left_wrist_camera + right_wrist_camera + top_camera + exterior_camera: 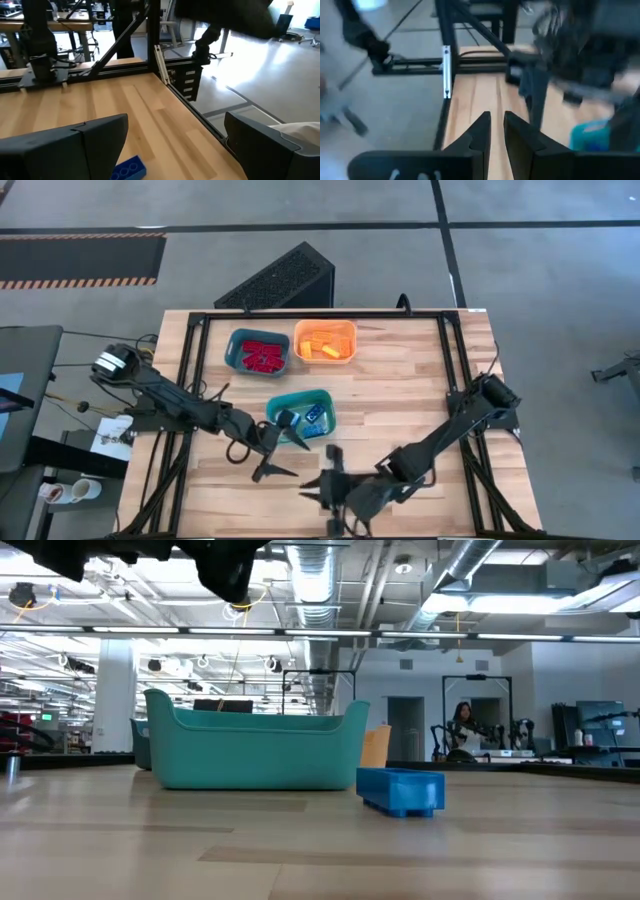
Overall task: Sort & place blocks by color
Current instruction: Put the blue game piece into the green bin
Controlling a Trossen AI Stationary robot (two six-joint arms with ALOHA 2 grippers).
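A blue block [400, 790] lies flat on the bare table beside the teal tray [250, 748]. In the left wrist view the same blue block [129, 169] sits low between my left gripper's [175, 125] wide-open fingers, which do not touch it. From above, my left gripper [280, 445] hovers at the near side of the teal tray [325, 402], which holds blue blocks [314, 420]. Red blocks [260, 355] fill the blue-grey tray, and yellow blocks [325, 345] fill the orange tray. My right gripper [325, 480] [496, 120] is above the table near its near edge, its fingers almost together and holding nothing.
The blue-grey tray [233, 345] and the orange tray [350, 330] stand side by side toward the far edge. A black metal frame [447, 350] runs along the table's edges. Bare wood lies right of the trays and along the near edge. A person sits in the room behind [462, 725].
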